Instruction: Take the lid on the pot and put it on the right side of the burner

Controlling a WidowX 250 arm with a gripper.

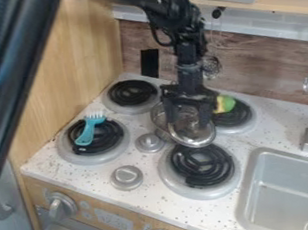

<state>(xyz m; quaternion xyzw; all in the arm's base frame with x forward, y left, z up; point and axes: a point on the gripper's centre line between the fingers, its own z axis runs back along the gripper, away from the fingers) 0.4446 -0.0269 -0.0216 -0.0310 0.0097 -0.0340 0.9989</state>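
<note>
From where I stand, the black tool (187, 120) hangs over the middle of the stove, spread, its two fingers apart above the silver lid (197, 137). The lid lies near the back edge of the front right burner (202, 164), beside the metal pot (159, 117). A turquoise fork (87, 130) rests on the front left burner (110, 141); the sink (289, 189) sits to the right in the worktop (277, 112).
</note>
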